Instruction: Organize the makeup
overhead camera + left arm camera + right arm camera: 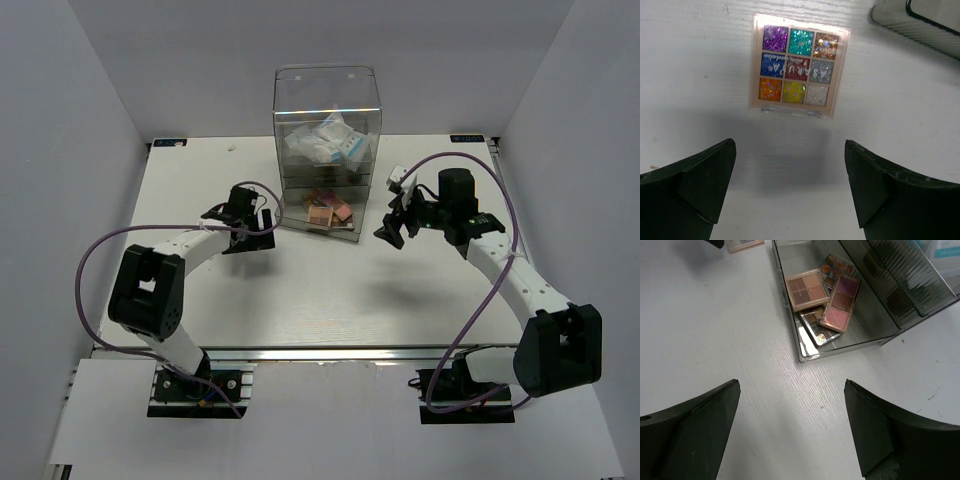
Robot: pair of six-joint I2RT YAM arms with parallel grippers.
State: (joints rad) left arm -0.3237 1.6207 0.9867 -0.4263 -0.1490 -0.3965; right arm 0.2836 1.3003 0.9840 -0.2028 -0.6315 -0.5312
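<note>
Top: drawer box (327, 140) sits far back on the counter (330, 290). Left wrist: left hand (790, 149) spread wide, empty, 9-pan glitter palette (799, 65) lying just ahead. Right wrist: right hand (791, 388) gaping, nothing held, pink and brown palettes (840, 302) in the drawer (850, 346).

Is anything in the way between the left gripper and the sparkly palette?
Nothing visible. The palette lies flat on the table ahead of the open left gripper, with only tabletop between them. The drawer box is off to the side.
</note>
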